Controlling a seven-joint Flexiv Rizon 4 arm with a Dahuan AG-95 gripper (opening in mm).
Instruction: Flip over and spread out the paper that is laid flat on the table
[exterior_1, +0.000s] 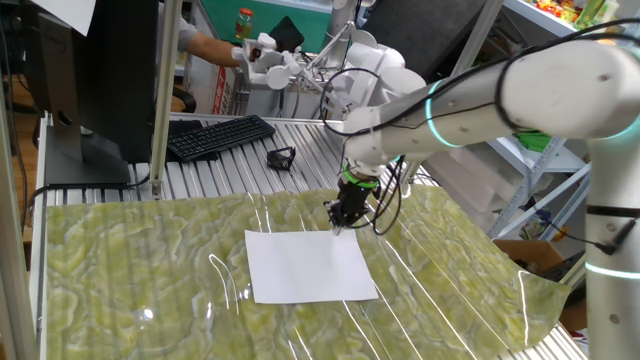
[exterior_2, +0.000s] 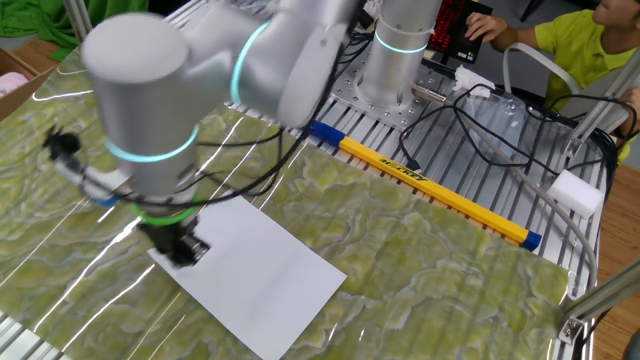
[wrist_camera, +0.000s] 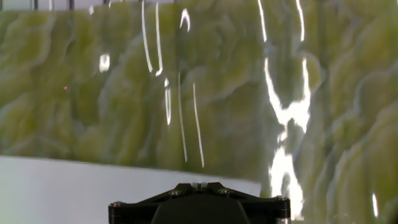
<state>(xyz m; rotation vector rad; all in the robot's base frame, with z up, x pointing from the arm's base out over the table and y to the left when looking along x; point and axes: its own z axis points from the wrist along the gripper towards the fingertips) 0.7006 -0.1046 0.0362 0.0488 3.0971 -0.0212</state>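
Observation:
The white paper (exterior_1: 308, 264) lies flat on the green-yellow marbled table (exterior_1: 130, 270). My gripper (exterior_1: 338, 224) is a little above the paper's far right corner, fingers closed together on nothing. In the other fixed view the gripper (exterior_2: 186, 249) covers the left corner of the paper (exterior_2: 262, 275). In the hand view the gripper (wrist_camera: 199, 185) shows its two fingertips pressed together over the paper (wrist_camera: 74, 190), close to its edge and corner. The whole sheet still rests on the table (wrist_camera: 217, 93).
A black keyboard (exterior_1: 218, 136) and a small black object (exterior_1: 281, 157) lie on the ribbed metal section behind. A yellow and blue bar (exterior_2: 430, 183), cables and a white block (exterior_2: 578, 192) lie by the arm's base. A person sits at the far side.

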